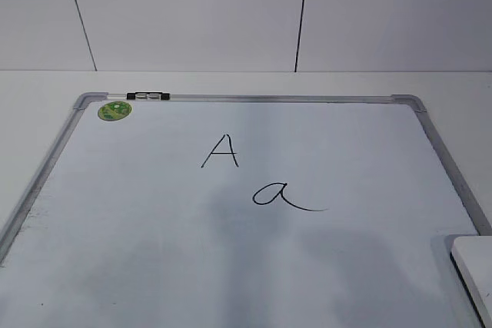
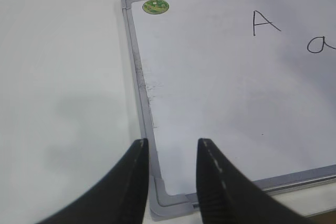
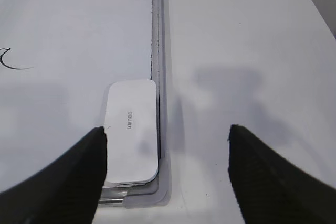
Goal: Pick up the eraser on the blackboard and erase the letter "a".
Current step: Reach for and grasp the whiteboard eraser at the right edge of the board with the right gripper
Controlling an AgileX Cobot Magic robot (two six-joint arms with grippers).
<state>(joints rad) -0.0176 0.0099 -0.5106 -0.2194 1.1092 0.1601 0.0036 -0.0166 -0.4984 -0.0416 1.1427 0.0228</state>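
The blackboard is a white board with a silver-grey frame lying flat on the table. The cursive letter "a" is drawn in black near its middle; part of it shows in the left wrist view and its tail in the right wrist view. The white eraser lies in the board's near right corner, and its edge shows in the exterior view. My right gripper is open above that corner, its left finger over the eraser's left edge. My left gripper is open and empty above the board's near left corner.
A capital "A" is drawn above the "a". A round green sticker and a small black-and-white clip sit at the far left corner. The white table surrounds the board, with a white panelled wall behind.
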